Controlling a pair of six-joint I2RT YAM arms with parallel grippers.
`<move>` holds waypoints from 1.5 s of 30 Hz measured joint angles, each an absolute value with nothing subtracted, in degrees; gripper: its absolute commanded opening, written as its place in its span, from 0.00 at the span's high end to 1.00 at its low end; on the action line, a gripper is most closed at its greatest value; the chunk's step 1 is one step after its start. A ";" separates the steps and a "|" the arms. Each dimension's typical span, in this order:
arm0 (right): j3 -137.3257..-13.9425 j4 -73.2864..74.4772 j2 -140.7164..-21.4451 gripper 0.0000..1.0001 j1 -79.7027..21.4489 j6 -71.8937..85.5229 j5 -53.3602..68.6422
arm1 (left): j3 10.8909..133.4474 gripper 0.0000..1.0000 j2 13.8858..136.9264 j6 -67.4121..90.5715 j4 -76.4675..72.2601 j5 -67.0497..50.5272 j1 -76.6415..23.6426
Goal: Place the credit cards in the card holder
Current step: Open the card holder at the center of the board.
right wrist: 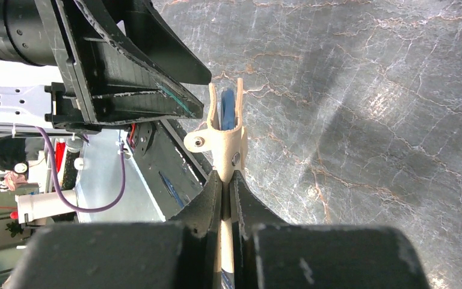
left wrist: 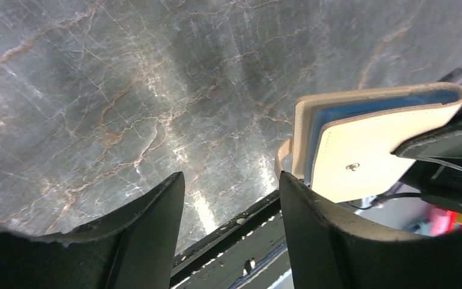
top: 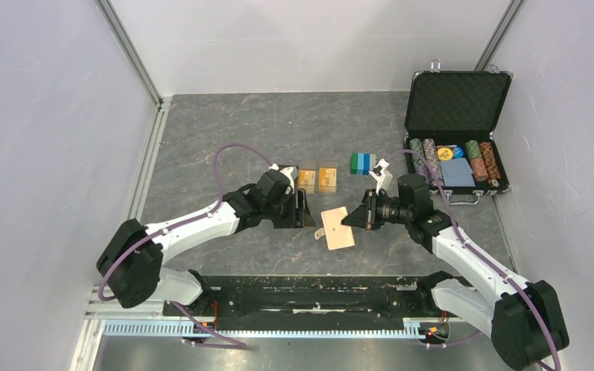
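Seen from above, a grey marbled table has two black-and-white robot arms reaching in from the bottom edge of the frame. The card holder, a tan folding wallet, sits just below the centre of the picture, lifted off the table. Your right gripper has its fingers pressed together on the wallet's right-hand edge. In the right wrist view the wallet stands edge-on above those fingers, its mouth slightly parted and its blue lining showing.

Your left gripper hovers just left of the wallet with its fingers spread and nothing between them. In the left wrist view only bare table shows in the gap, and the wallet hangs at the right of the frame with its snap stud facing the camera.

Two orange-gold credit cards lie flat side by side on the table, just above the left gripper in the overhead view. They have not yet gone into the wallet. The dark card is partly visible just left of them, mostly covered by the left gripper. It is not inside yet either.

My judgement is that the task is partly done at best, with at least three cards left to pick up and slide in.

A green-and-blue block stack and an open chip case sit at the upper right, untouched.
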State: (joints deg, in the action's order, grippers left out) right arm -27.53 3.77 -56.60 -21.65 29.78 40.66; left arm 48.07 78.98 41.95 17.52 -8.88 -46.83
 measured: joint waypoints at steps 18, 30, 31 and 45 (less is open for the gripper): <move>-27.90 3.62 -56.86 1.00 -21.65 30.72 40.49 | 45.15 0.48 79.57 44.29 9.72 -18.15 -46.87; -29.15 3.14 -57.19 0.93 -21.65 32.47 40.64 | 45.17 0.98 83.66 44.07 8.05 -18.79 -47.37; -29.15 3.11 -57.19 0.76 -21.65 32.53 40.66 | 45.25 0.98 83.70 44.03 8.08 -18.81 -47.37; -37.82 7.53 -55.05 0.02 -21.63 24.29 39.97 | 72.18 0.98 75.13 20.73 32.27 -15.59 -47.40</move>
State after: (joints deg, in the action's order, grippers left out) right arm -37.82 7.53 -55.05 -21.63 24.29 39.97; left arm 72.18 75.13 20.73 32.27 -15.59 -47.40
